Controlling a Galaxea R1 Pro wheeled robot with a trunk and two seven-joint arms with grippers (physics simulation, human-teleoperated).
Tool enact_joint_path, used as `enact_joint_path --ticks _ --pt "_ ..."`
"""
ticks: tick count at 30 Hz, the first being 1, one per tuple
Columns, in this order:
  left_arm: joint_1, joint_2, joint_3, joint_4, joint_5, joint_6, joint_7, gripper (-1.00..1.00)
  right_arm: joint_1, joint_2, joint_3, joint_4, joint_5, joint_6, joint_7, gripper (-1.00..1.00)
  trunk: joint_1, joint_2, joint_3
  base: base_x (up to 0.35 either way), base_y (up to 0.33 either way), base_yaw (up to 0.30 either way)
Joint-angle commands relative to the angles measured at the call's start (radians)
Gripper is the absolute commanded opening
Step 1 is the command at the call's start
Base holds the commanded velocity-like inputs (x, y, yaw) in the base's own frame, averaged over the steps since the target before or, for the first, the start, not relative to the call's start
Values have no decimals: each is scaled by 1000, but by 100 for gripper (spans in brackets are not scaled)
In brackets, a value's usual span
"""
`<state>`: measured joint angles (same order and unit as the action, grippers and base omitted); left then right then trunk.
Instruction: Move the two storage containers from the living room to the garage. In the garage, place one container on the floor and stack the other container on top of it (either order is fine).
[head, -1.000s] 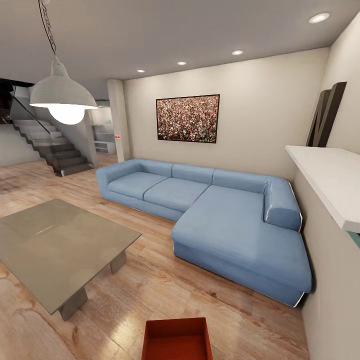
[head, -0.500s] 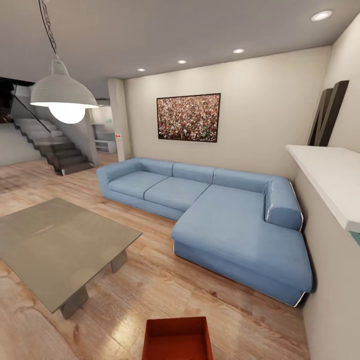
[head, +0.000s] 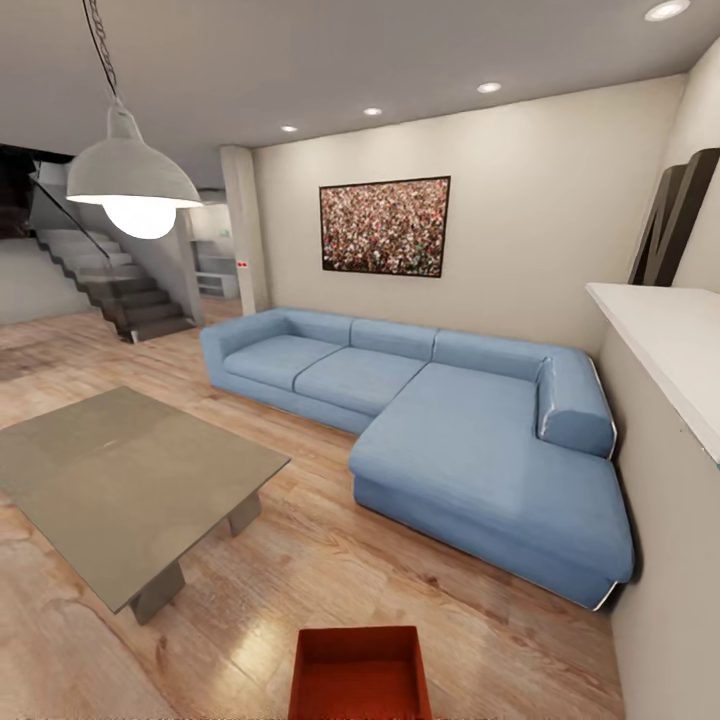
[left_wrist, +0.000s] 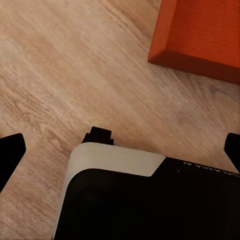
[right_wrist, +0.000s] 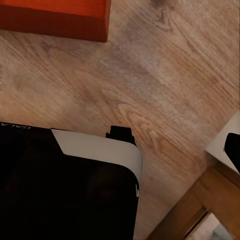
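One orange container (head: 360, 675) sits on the wood floor (head: 300, 570) near the sofa (head: 440, 430) and one table (head: 120, 480). Left gripper (left_wrist: 120, 150) spread wide, empty; right gripper's state unclear

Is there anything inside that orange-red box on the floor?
The storage container looks empty: bare orange-red walls and bottom show. Its near end is cut off by the picture's edge, so that part stays unseen.

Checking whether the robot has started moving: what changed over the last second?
The head camera shifted, tilting slightly down and turning slightly left: everything slid in the picture together. The storage container lies on the wood floor as before, untouched; sofa and coffee table have not moved relative to each other.
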<state>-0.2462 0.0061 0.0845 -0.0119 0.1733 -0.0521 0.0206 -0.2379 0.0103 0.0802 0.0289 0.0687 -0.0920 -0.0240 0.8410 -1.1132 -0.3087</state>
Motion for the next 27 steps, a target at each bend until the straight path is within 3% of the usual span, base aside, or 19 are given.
enact_joint_path --ticks 1,27 --pt "-1 0 7 1 0 -3 0 100 -1 0 7 3 5 -5 -1 100 0 -1 -3 0 0 66" --pt "-1 0 6 1 0 -3 1 100 -1 0 7 3 5 -6 0 100 0 -1 -43 0 0 63"
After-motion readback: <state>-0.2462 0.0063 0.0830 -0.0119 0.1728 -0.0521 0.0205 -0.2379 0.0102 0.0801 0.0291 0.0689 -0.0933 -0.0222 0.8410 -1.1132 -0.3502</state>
